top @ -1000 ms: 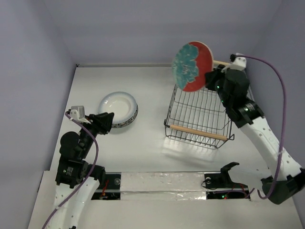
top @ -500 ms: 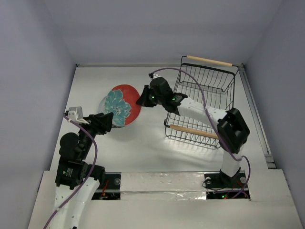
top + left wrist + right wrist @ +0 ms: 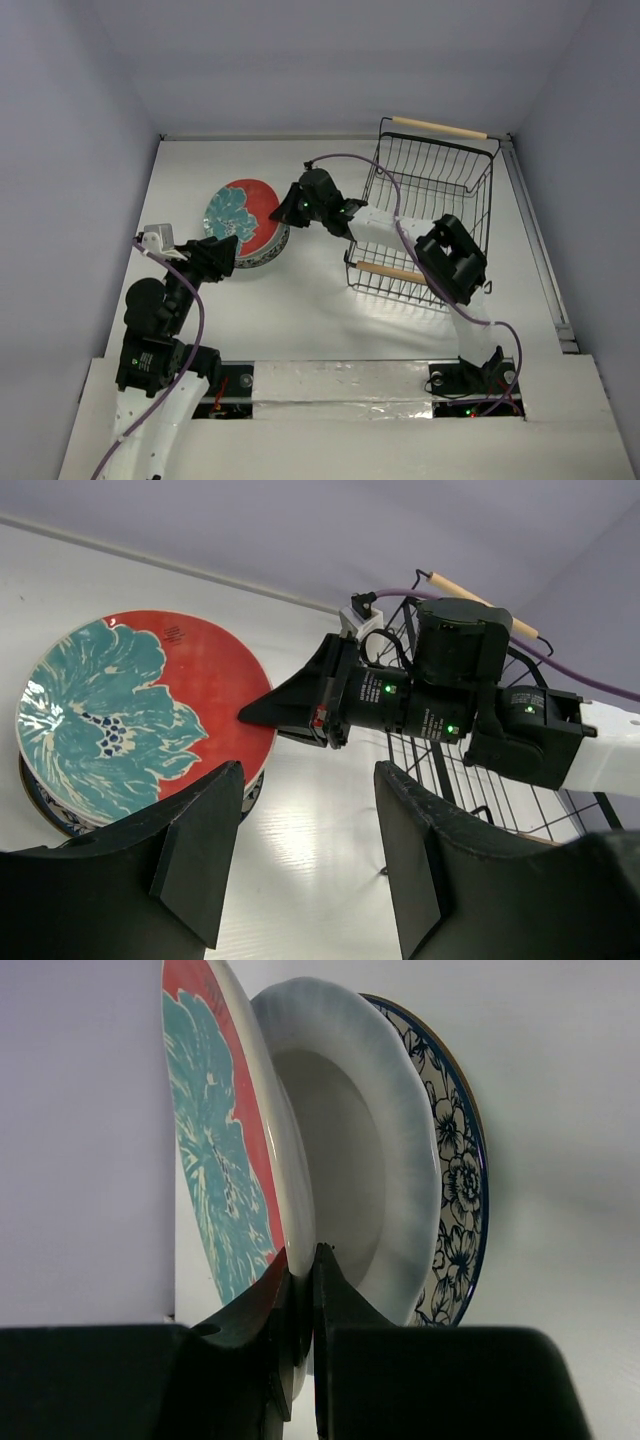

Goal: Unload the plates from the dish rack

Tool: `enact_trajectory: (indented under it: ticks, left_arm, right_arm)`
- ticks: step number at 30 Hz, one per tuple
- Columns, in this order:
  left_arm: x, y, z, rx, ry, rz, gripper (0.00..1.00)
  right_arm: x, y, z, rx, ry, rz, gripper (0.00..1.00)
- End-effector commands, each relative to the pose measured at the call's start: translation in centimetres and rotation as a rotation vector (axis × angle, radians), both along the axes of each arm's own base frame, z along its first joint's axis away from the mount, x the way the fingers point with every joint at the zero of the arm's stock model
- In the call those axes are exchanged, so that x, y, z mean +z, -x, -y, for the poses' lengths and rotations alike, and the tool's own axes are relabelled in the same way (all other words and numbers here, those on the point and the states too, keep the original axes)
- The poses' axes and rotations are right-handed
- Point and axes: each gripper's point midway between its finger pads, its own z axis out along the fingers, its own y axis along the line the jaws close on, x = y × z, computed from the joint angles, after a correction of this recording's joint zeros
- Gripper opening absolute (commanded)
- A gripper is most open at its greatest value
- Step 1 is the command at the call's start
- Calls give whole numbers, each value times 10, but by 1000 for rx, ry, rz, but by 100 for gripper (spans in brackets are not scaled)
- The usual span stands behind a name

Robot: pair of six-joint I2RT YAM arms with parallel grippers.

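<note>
From above, your right fingers (image 3: 283,210) are reaching far across the desk (image 3: 300,300) and pinching the right-hand rim of the red plate (image 3: 240,210). The plate is lying face up over the stack of plates (image 3: 266,252), on the left side of the desk. The dish rack (image 3: 450,185) is sitting well apart to the right, and no plate is showing inside it. Your left fingers (image 3: 230,252) are hovering just beside the stack's near edge. That arm is carrying nothing.

Through the left wrist camera, your left fingers (image 3: 305,860) are standing spread with only air between them. Beyond them, the right fingers (image 3: 262,712) are gripping the red plate (image 3: 140,710) from the rack side.

Through the right wrist camera, your fingers (image 3: 300,1295) are clamping the red plate's (image 3: 215,1160) rim. The pale plate (image 3: 360,1160) is lying right behind it, and the blue-flowered plate (image 3: 455,1180) behind that. A gap is showing between the red and pale plates away from the grip, so the red plate is probably tilting. You are likely looking at lowering it, letting go, then pulling back toward the rack.
</note>
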Motion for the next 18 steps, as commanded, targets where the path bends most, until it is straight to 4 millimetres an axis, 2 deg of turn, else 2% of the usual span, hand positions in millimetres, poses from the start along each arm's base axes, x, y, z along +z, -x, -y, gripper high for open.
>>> enact_trajectory:
  ticks: [1,4,7,8,10,11,13,15,17,18]
  left_arm:
    - [17,2,1,-8,13,53,52]
    - [17,2,1,-10,12,56,52]
    - [17,2,1,-10,13,55,52]
    - [18,3,1,-11,12,58,52]
    - [18,3,1,-13,12,58,52]
    - [19,3,1,-13,14,62,52]
    - [18,3,1,-11,12,59,52]
    - [19,4,1,-10,15,62,52]
    - [18,3,1,-8,14,59,52]
    - [18,3,1,-8,14,59,53]
  right_arm:
    - [111,-11,-27,29,-275,179,7]
    - [99,-6,-28,34,-242,166,23]
    - [83,-8,-18,7,-172,169,38]
    - [84,-5,-19,2,-156,179,51]
    - [75,-4,-13,1,-107,187,58]
    - [74,-2,-13,-5,-88,195,65]
    - [74,1,-10,-4,-44,217,68]
    - [75,-5,0,-40,8,250,74]
    - [74,-1,4,-44,47,258,80]
    - [86,-2,11,-60,54,290,81]
